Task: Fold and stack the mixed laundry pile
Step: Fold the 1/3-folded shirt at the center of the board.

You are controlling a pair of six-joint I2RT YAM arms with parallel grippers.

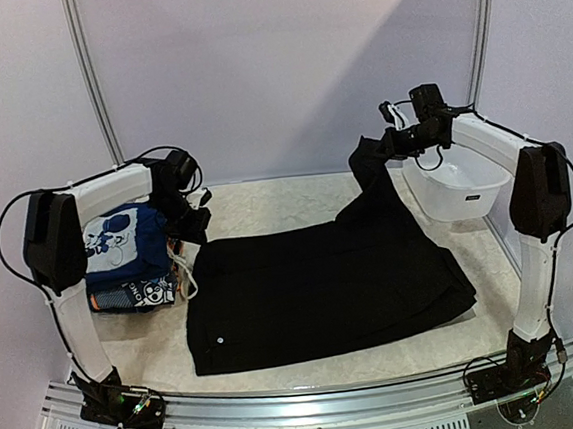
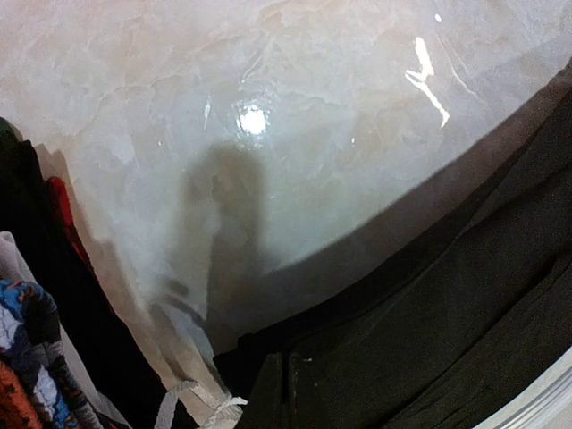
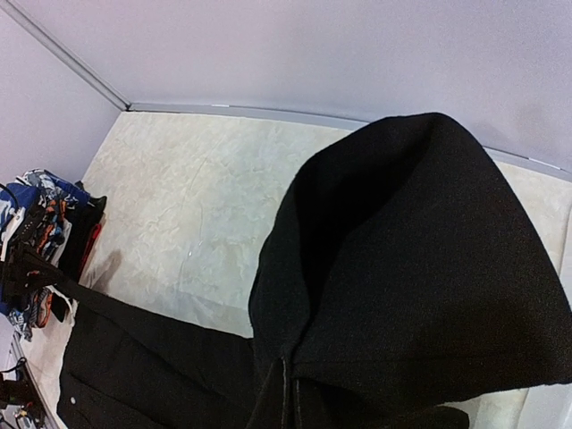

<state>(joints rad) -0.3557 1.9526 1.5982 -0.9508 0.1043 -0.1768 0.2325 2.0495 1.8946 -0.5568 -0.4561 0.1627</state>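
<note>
Above the tub (image 1: 460,191), right tool (image 1: 382,147) aloft; seemingly gripping black garment (image 1: 323,287)

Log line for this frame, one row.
right fingers: shut on black garment, corner raised near white tub | left fingers: shut by its far-left corner, hold unclear | garment body: flat on table

A glossy, marble-patterned table (image 2: 304,89) fills most of the view, with bright glare spots and a soft shadow on it. A black garment (image 2: 465,322) lies flat across the lower right. At the left edge are blue cartoon-print cloth (image 2: 31,353) with orange bits, a red strip (image 2: 64,210) and a white cord (image 2: 192,402).
</note>
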